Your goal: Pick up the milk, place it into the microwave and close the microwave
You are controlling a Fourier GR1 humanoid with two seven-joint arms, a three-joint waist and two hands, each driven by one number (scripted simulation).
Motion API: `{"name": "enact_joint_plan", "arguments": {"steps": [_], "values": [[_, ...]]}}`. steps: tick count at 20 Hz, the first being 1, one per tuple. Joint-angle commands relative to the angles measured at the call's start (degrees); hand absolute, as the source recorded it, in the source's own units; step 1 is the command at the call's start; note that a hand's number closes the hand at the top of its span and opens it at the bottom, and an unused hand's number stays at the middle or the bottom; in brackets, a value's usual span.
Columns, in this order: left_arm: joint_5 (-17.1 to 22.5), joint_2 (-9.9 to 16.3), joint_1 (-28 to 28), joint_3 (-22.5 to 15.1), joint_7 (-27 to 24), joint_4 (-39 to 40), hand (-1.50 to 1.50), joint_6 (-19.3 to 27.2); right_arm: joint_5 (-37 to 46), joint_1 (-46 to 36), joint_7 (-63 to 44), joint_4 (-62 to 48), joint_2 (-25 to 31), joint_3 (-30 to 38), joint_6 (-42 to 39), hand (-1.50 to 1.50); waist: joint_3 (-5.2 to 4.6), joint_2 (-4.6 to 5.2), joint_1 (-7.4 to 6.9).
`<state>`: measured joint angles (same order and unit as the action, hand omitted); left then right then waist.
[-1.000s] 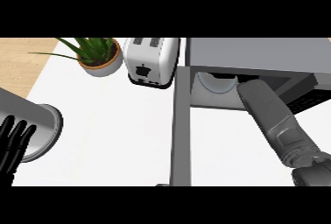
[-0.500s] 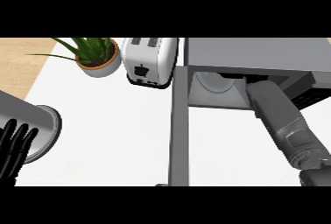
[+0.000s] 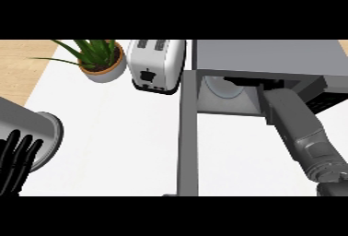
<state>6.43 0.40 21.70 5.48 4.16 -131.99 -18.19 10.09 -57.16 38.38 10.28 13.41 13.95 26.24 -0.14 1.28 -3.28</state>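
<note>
Reaching deep into the open microwave [image 3: 265,57], the right hand [image 3: 253,83] is mostly hidden, so its fingers and the milk can't be made out; placing seems underway, next withdrawing and swinging the door [image 3: 188,138] shut, left hand [image 3: 16,161] resting open

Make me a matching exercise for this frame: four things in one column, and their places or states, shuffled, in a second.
Things:
1. potted plant
2. toaster
3. microwave door
4. left hand

Places or states:
A. swung open, edge-on towards the camera
B. resting open at the view's lower left edge
C. white, just left of the microwave
D. far left of the counter's back edge

Pairs: 1-D, 2-C, 3-A, 4-B
</note>
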Motion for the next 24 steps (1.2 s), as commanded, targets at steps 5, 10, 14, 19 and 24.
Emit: {"name": "enact_joint_plan", "arguments": {"steps": [5,10,14,19,24], "values": [[1.99,0.55,-0.96,1.06,0.36,0.82,-1.5,0.07,-4.3,7.15,4.49,3.05,-0.45,3.11,-7.66,-1.5,0.18,-1.05,2.58],[2.6,0.96,-0.05,0.93,0.66,0.67,-1.5,0.03,-3.92,11.88,4.55,5.65,-3.12,1.09,-11.43,-1.5,0.14,-1.36,3.19],[0.3,-0.38,5.09,-2.5,-2.79,-0.86,-1.5,-0.45,-4.52,15.83,2.66,8.47,-4.4,0.8,-10.43,-1.5,0.09,-1.78,3.66],[0.88,0.36,3.88,-1.94,-1.06,-1.31,-1.5,0.36,-5.05,23.35,5.94,10.59,-6.63,-0.38,-15.38,-1.5,0.1,-1.72,4.02],[1.91,1.29,2.54,-2.21,1.43,-1.23,-1.5,-0.1,-7.37,30.58,8.29,15.34,-9.14,-0.44,-18.97,-1.5,0.11,-1.59,3.92]]}}
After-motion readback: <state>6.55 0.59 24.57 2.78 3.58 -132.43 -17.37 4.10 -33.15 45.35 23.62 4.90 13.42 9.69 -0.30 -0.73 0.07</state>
